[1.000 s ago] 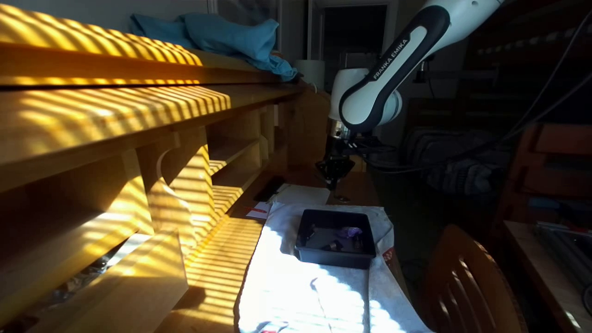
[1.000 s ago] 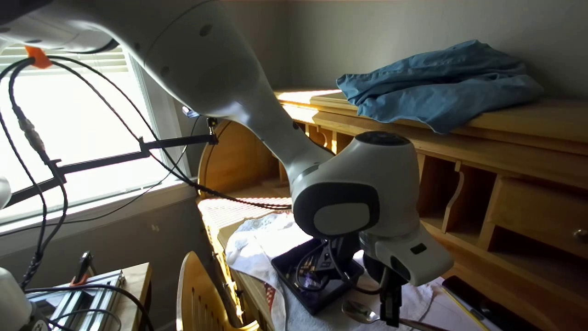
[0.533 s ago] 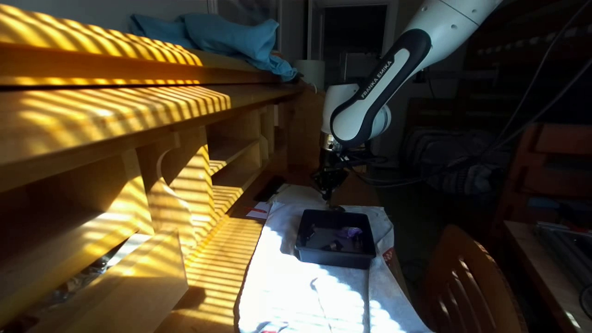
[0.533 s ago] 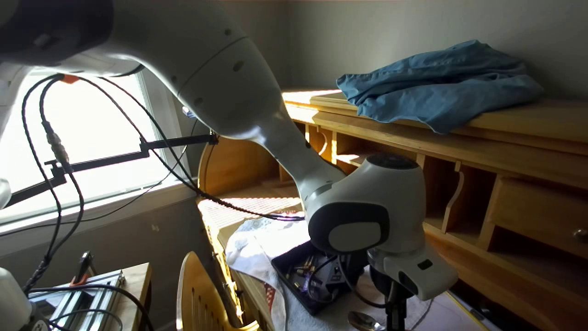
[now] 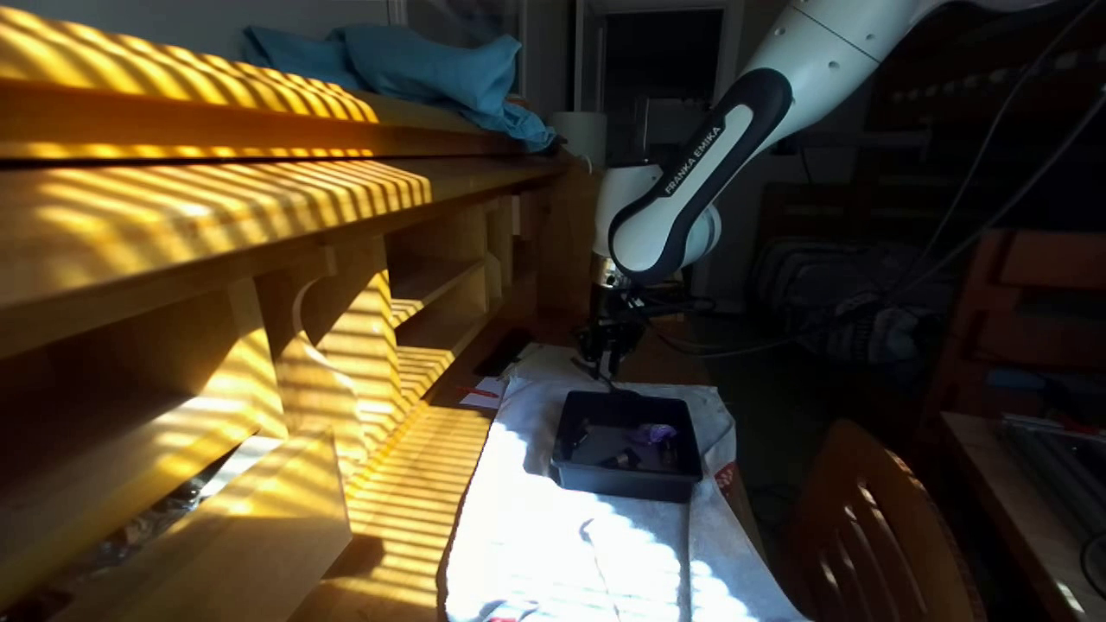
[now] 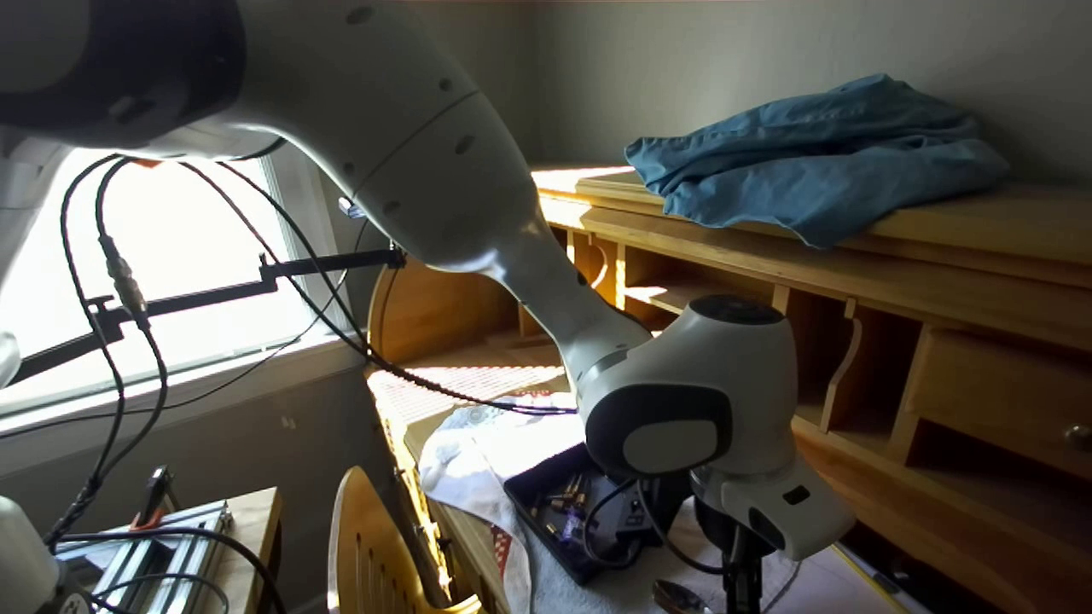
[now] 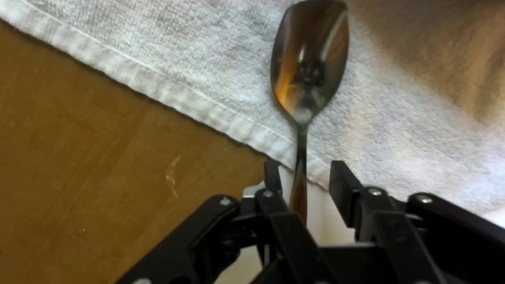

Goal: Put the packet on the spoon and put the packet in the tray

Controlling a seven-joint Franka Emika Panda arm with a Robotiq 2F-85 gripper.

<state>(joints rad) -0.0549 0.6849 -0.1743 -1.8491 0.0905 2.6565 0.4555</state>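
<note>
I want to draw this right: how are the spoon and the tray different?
Shape: the spoon is long with a rounded end; the tray is rectangular with raised sides.
Look: the spoon is shiny; the tray is dark and dull.
Inside: the tray holds several small things; the spoon's bowl shows only reflections.
Shared: both have the pale towel beneath them, the spoon only partly.
</note>
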